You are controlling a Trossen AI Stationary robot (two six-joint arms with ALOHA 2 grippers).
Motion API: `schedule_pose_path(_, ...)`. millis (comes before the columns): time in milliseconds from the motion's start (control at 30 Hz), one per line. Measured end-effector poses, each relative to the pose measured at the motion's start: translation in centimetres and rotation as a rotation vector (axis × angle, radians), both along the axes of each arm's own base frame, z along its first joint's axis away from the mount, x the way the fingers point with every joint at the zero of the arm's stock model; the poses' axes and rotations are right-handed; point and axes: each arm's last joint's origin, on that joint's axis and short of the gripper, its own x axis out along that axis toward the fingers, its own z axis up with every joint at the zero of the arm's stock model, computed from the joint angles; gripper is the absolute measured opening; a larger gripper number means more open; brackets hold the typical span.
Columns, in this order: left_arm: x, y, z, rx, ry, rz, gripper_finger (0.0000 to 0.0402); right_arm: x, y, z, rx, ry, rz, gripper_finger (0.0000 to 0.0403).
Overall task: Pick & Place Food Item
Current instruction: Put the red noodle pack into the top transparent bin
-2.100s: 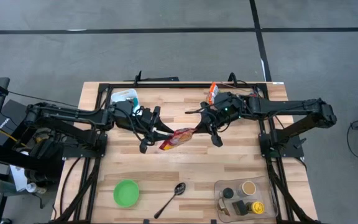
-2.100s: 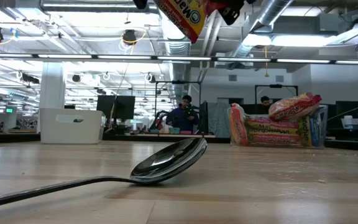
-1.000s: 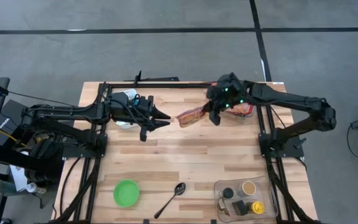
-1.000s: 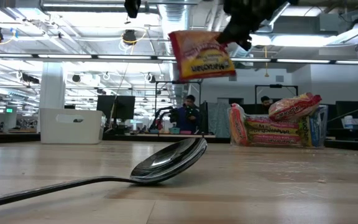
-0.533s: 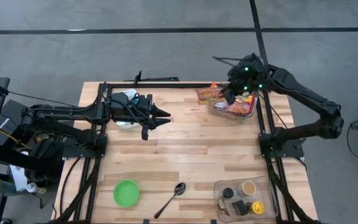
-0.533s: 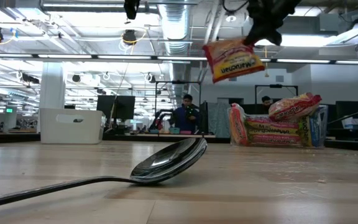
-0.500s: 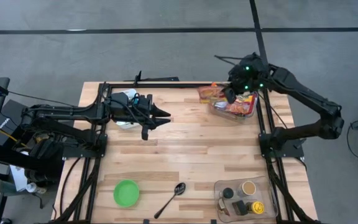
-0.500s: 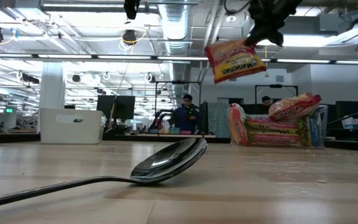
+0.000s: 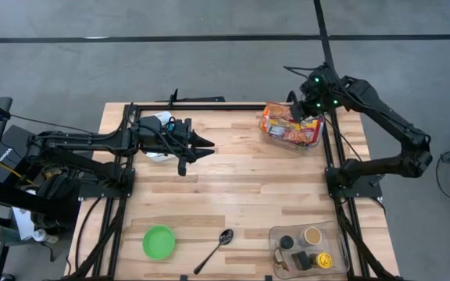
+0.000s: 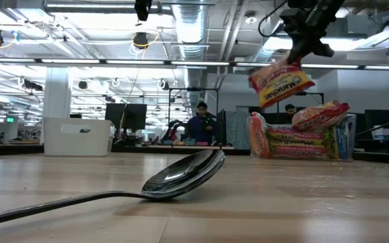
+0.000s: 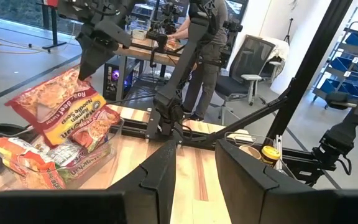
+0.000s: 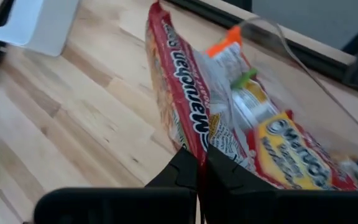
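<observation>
Ramen packet (image 9: 276,119) hangs by one edge from the right gripper (image 9: 297,115), whose fingers are clamped on it, above the clear bin (image 9: 312,141) of noodle packs at the table's far right. Near to far, the low view gives the spoon (image 10: 181,174) large in front and the packet clear of the bin behind, height the high view hides. The high view shows the left gripper (image 11: 196,165) partly parted, holding nothing, just left of centre
</observation>
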Motion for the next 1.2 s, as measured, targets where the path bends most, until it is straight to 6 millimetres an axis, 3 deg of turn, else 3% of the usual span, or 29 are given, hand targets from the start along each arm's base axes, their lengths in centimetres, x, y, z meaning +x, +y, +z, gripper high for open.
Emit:
schedule_pose_path(300,0.0,0.0,0.0,0.0,0.0,0.0,0.0108,0.1,-0.6,-0.7,0.038,0.037,-0.015,0.0)
schedule_pose_path(533,0.0,0.0,0.0,0.0,0.0,0.0,0.0108,0.8,-1.3,-2.7,0.099,0.097,-0.017,0.0)
schedule_pose_path(1200,0.0,0.0,0.0,0.0,0.001,0.0,0.0108,1.3,-1.1,-3.1,0.165,0.094,-0.02,0.0)
